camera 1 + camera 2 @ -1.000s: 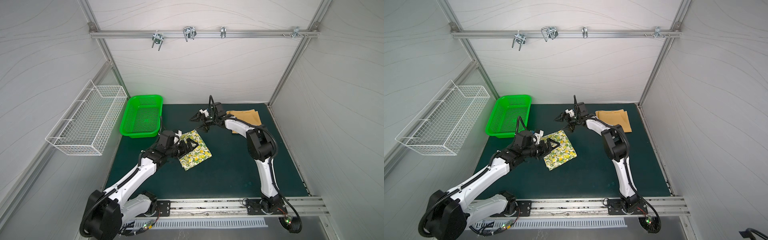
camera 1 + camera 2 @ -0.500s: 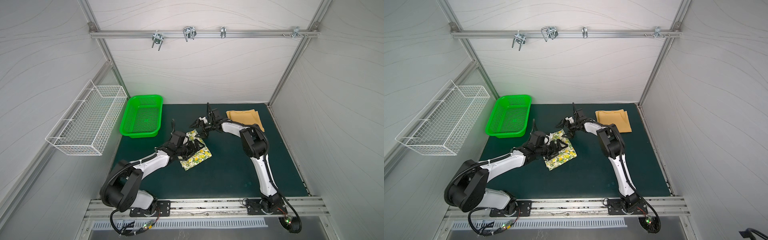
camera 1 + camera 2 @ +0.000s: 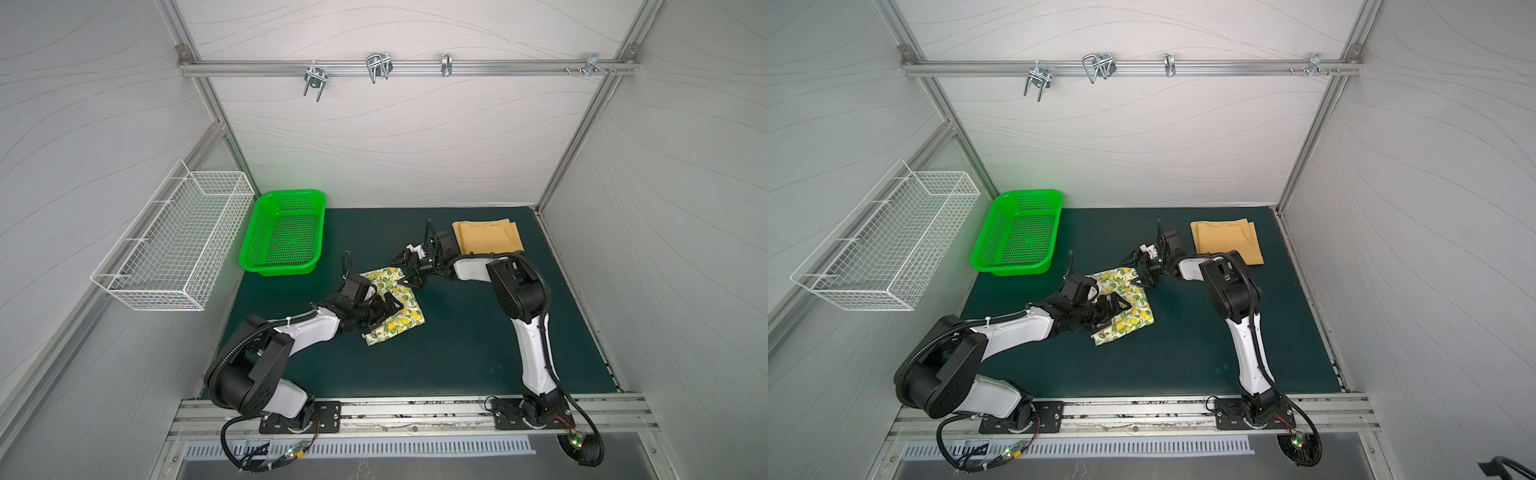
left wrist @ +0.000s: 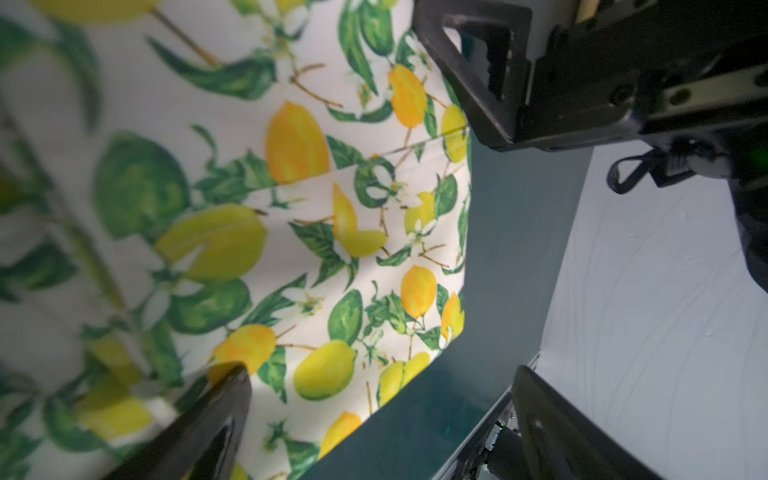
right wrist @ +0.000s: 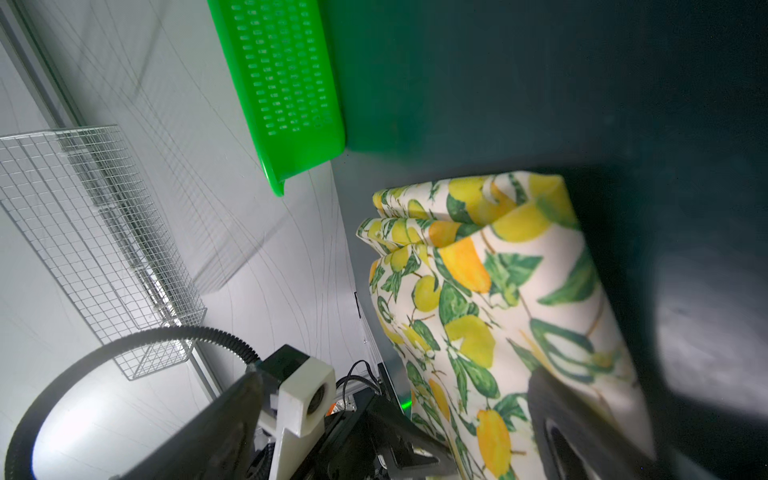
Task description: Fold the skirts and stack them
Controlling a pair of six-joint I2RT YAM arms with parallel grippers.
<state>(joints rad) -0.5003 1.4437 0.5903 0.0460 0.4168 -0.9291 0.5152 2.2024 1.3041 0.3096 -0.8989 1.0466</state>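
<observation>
Lemon skirt [image 3: 411, 320] is laid folded mid-mat [image 3: 457, 353], near the green basket [image 3: 286, 272]. Mustard skirt [image 3: 487, 237] is laid folded at the far right corner, well apart. Left gripper [image 3: 397, 305] is held over the printed cloth, fingers spread, nothing grasped. Right gripper [image 3: 401, 274] is held at its far edge, fingers also released.

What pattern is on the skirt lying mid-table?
Cream with yellow lemons and green leaves; the skirt shows best in the left wrist view.
</observation>
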